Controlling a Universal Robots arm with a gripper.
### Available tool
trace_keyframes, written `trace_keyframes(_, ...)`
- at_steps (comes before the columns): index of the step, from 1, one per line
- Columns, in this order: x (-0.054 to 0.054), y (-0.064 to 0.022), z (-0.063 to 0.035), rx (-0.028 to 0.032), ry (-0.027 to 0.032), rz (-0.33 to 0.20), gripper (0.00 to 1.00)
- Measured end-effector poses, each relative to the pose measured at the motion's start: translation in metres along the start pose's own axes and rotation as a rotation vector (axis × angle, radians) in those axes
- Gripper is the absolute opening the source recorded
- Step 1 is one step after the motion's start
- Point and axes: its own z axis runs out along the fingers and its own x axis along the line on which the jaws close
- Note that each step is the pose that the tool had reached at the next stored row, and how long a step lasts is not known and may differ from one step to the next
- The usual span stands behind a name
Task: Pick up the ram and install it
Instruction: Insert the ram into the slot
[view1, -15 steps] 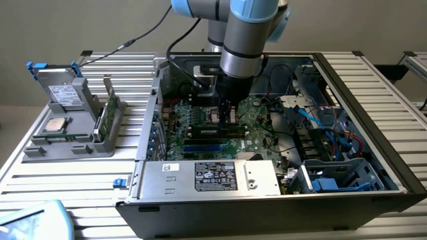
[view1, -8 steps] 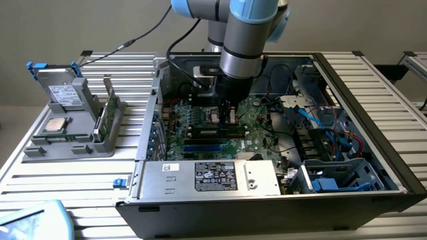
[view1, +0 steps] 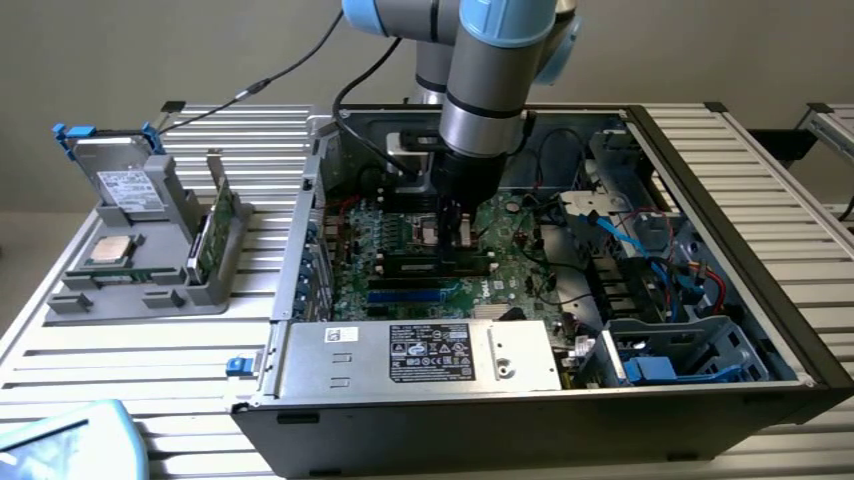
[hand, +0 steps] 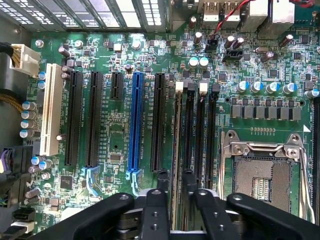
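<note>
Apparently close to finished. Ram (hand: 177, 145) on edge in a memory slot of the motherboard (hand: 115, 150), straight beneath the tool (hand: 175, 178) and running away from it along the slot. Tool fingers (hand: 162, 182) apart, one on each side of the stick, a sliver of gap showing, so no clamp on it. Picking up done, then, and placing too, judging from that. Cannot tell about the slot's end latch (hand: 179, 86): snapped home or not. Neighbouring memory slots (hand: 201, 140) beside the tool bare; empty processor socket (hand: 260, 177) just past them.

Further out, an open computer case (view1: 534, 430) around the tool, lying on a table (view1: 160, 370) of pale metal slats, power supply (view1: 427, 355) against its near wall. Well off from the tool, toward the exterior view's left, a grey holder (view1: 80, 300) with a square processor chip (view1: 110, 250) and an upright green card (view1: 220, 225). Behind everything, a plain beige wall (view1: 134, 50).
</note>
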Motion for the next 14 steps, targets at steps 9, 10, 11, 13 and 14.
trace_keyframes(9, 0.001, 0.0016, -0.0112, 0.0, -0.0002, 0.0, 0.52)
trace_keyframes(10, 0.001, 0.0018, -0.0131, 0.0, 0.0, 0.0, 0.52)
trace_keyframes(11, 0.001, 0.0021, -0.0151, 0.0, 0.0, 0.0, 0.52)
trace_keyframes(13, 0.002, 0.0028, -0.0201, 0.0, -0.0001, 0.0, 0.52)
trace_keyframes(14, 0.002, 0.0032, -0.023, -0.0001, 0.0, 0.0, 0.52)
